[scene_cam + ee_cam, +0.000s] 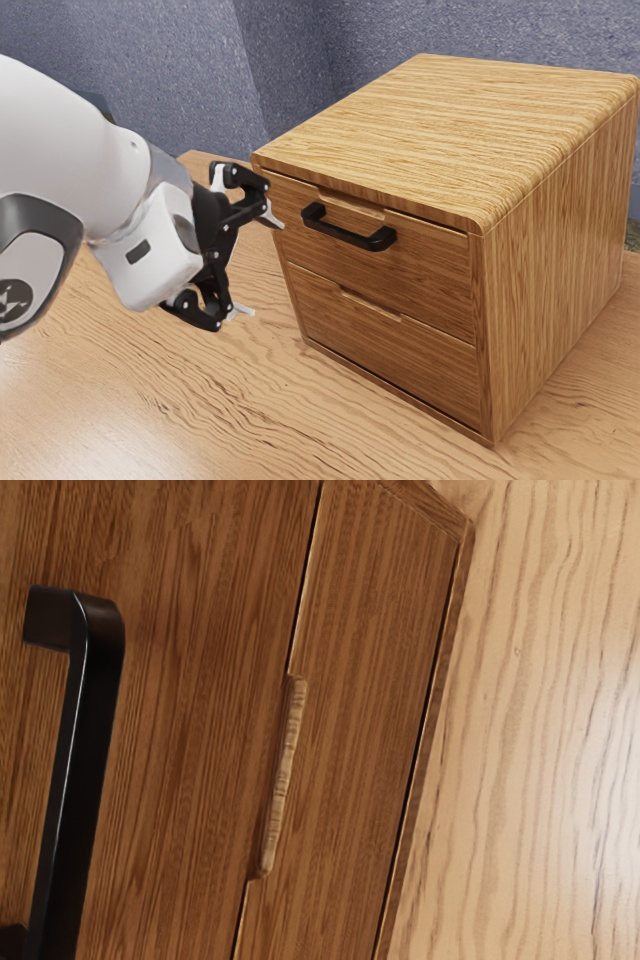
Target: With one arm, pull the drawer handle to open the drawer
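A wooden cabinet (pixel 470 130) with two drawers stands on the table. The top drawer (pixel 420 255) carries a black bar handle (pixel 348 229) and its front sits about flush with the cabinet face. My black gripper (pixel 252 263) is open, fingers spread wide one above the other. It hovers just off the cabinet's front corner on the exterior view's left, a short way from the handle and touching nothing. In the wrist view the black handle (pixel 70 760) lies on the top drawer front (pixel 190 680), beside the lower drawer (pixel 370 730).
The lower drawer (pixel 390 345) has a small wooden lip pull (pixel 370 303), also seen as the wooden lip pull (pixel 282 775) in the wrist view. The wooden table (pixel 150 400) stretches in front of the cabinet. A grey wall (pixel 150 60) stands behind.
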